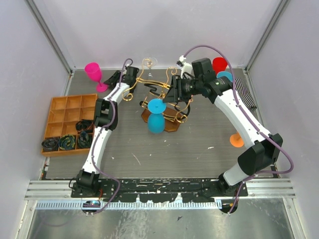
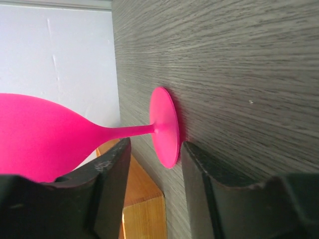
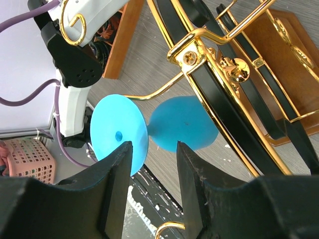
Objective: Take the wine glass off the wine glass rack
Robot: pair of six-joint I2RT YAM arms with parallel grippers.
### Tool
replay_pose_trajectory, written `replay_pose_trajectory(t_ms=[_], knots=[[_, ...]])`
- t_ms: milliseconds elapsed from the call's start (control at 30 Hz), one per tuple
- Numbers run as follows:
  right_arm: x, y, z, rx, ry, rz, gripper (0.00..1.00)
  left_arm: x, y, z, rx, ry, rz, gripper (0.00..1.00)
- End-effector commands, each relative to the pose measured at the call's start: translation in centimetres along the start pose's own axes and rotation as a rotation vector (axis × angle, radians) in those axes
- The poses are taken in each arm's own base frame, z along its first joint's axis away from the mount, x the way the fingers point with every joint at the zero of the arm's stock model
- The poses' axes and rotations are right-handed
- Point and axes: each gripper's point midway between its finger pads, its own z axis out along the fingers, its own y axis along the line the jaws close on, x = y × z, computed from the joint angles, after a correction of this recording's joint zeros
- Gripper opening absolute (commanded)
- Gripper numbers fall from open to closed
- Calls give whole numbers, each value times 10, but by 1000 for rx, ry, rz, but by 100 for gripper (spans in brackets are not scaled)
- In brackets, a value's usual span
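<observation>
Right wrist: shows blue wine glass (image 3: 182,129) hung foot-up on wine glass rack (image 3: 192,57), just under half-open, empty right end effector (image 3: 153,145). Left wrist: shows left end effector (image 2: 155,144) parted, empty, beside pink glass (image 2: 164,127) upright on counter (image 2: 239,59). Top external: both arms stretched forward.

rack (image 1: 173,125) 1; tray (image 1: 56,102) 1; arms (image 1: 99,134) (image 1: 239,114) 2; pink glass (image 1: 92,70) 1
</observation>
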Motion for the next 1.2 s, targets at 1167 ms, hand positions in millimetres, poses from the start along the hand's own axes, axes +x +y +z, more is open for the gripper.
replay_pose_trajectory(t_ms=[1167], knots=[[-24,31,-31,-47,-116,-17,46,25,-66,-124,987,114,-263,92]])
